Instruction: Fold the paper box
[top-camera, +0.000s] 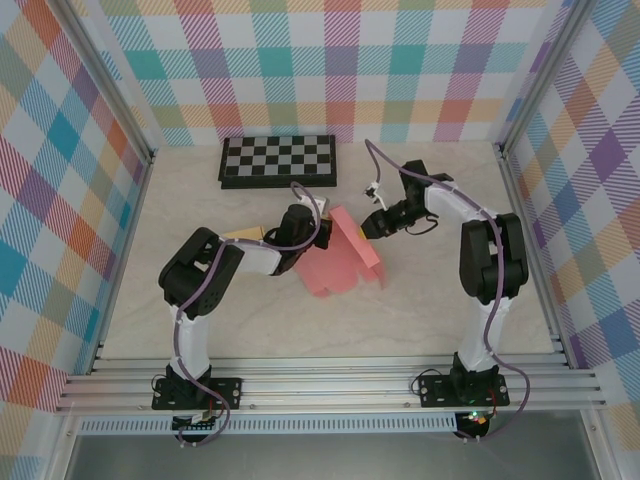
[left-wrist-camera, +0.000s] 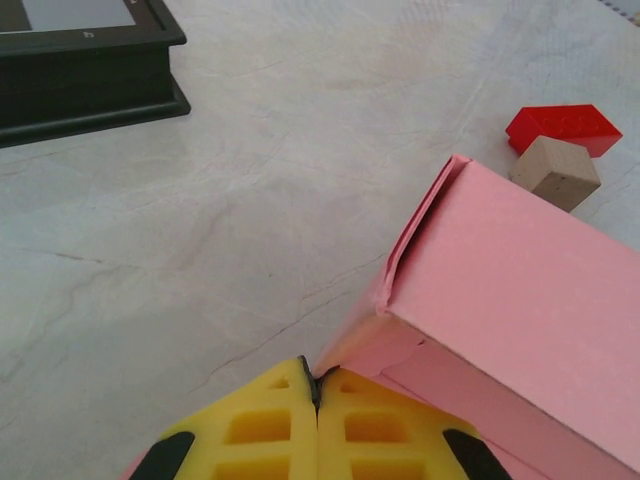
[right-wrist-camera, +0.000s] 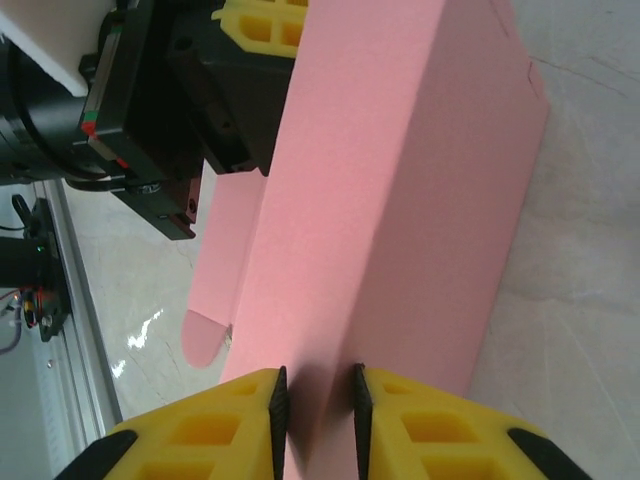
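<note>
Right gripper (right-wrist-camera: 316, 388) pinches paper box (right-wrist-camera: 400, 200), its near end cut off.

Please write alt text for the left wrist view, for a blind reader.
The left arm's yellow pincer is closed, its tips meeting at the lower edge of a pink paper box on a marbled table. Beyond the box lie a red block and a beige wooden block; a black chessboard is at upper left.

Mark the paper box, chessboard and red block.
paper box (top-camera: 330, 270), top view, flat pink panel.
chessboard (top-camera: 278, 159), top view, middle of the checkered face.
red block (left-wrist-camera: 560, 126), left wrist view, top face.
</note>
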